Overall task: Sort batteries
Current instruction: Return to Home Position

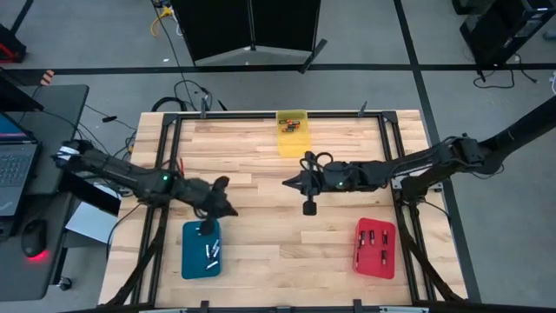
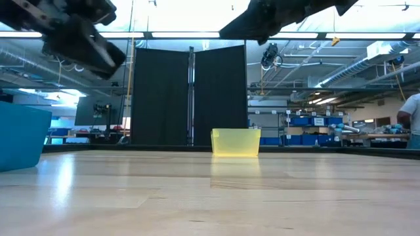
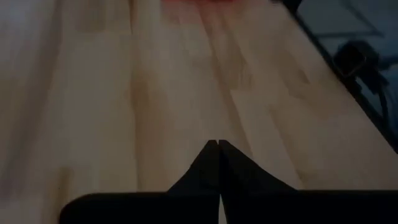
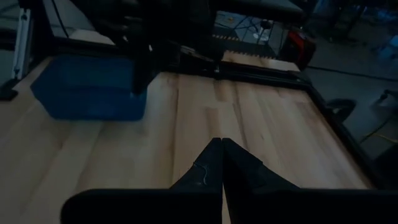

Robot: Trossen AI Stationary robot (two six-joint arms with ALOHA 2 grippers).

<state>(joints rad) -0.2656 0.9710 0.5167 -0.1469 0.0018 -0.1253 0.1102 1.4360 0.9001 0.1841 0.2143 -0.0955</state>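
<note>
Tabletop (image 1: 278,252) batteries (image 1: 211,252) lie binned. We judge homing in hand: left gripper (image 3: 219,144), right gripper (image 4: 221,142), both pressed together, need retracting.

Floor: grey floor (image 1: 104,43) crossed by dark lines, top of the high view.
Screen: black panels (image 2: 190,95), centre of the low view.
Ceiling: long strip lights (image 2: 197,35), exposed ducts.
Left edge: dark desk (image 1: 65,113) with laptop (image 1: 13,165).
Right background: shelves (image 2: 305,121) holding blue bins.
</note>
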